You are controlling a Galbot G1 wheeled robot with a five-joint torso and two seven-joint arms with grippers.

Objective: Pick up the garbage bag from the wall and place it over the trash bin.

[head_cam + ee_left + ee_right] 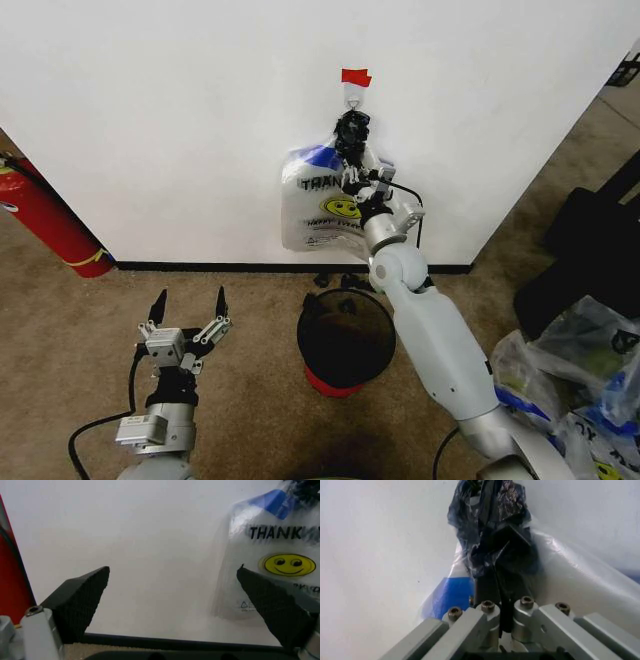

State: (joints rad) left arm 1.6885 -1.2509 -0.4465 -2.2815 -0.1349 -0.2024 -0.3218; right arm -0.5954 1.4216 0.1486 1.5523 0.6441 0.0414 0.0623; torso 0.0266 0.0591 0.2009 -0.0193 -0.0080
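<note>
The garbage bag, translucent white with black print and a yellow smiley, hangs on the white wall from a small hook under a red tape piece. My right gripper reaches up to the bag's gathered top and is shut on it. In the right wrist view its dark fingers pinch the bunched plastic. The black trash bin with a red base stands on the carpet below the bag. My left gripper waits low at the left, open and holding nothing; its view shows the bag ahead.
A red fire extinguisher leans at the wall's left end. Several filled plastic bags and a black object sit at the right. A black baseboard runs along the wall. Bare carpet lies between my left gripper and the bin.
</note>
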